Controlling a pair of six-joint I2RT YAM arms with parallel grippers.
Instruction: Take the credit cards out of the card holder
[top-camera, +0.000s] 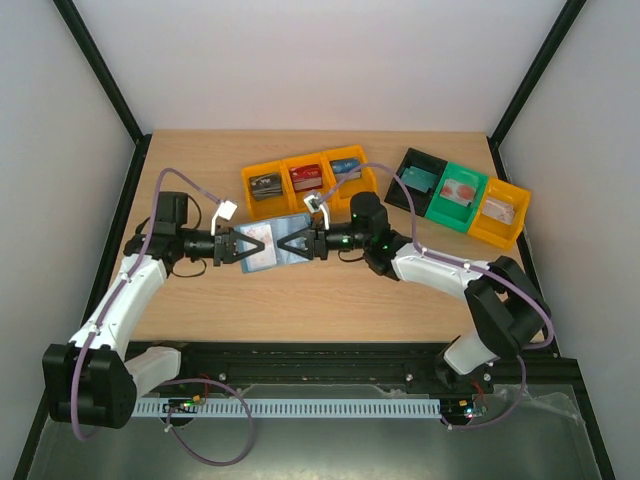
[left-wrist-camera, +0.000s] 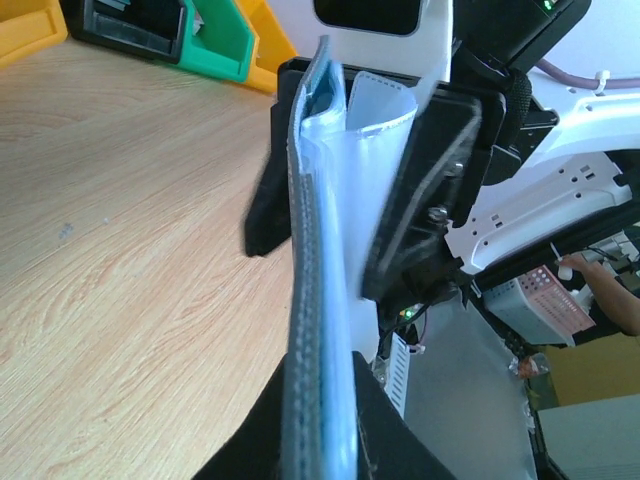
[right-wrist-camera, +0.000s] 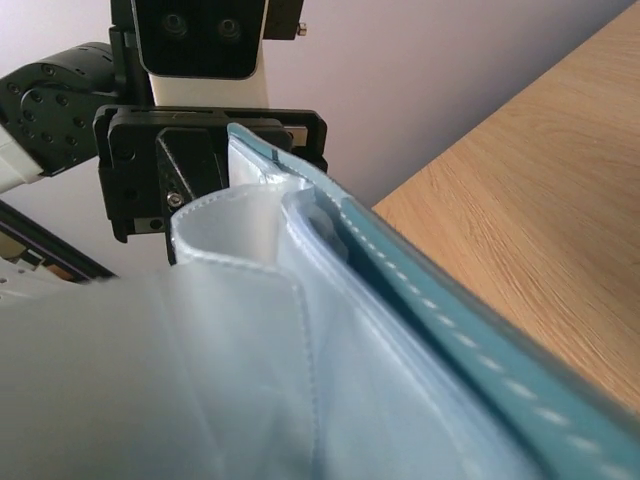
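The card holder (top-camera: 271, 252) is held flat between the two pincers. Its teal stitched cover lies roughly level and its clear sleeves (left-wrist-camera: 352, 190) bulge away from it. The left gripper (top-camera: 243, 247) is clamped on one end, its arm reaching inward. The right gripper (top-camera: 293, 243) faces it with fingers (left-wrist-camera: 425, 190) straddling the other end. Whether they pinch it, I cannot tell.

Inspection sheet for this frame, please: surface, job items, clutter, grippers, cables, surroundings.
Surface: wooden table, light grain.
Job's things: card holder gripped by the left gripper, clear sleeves fanned; credit cards lying in bins.
Clutter: six bins, two rows of three; nothing else seen.
Grippers: left gripper shut on the card holder; right gripper straddling its sleeves, grip unclear.
Cables: purple cables in loose loops, left and right.
Surroundings: white walls, black frame posts.
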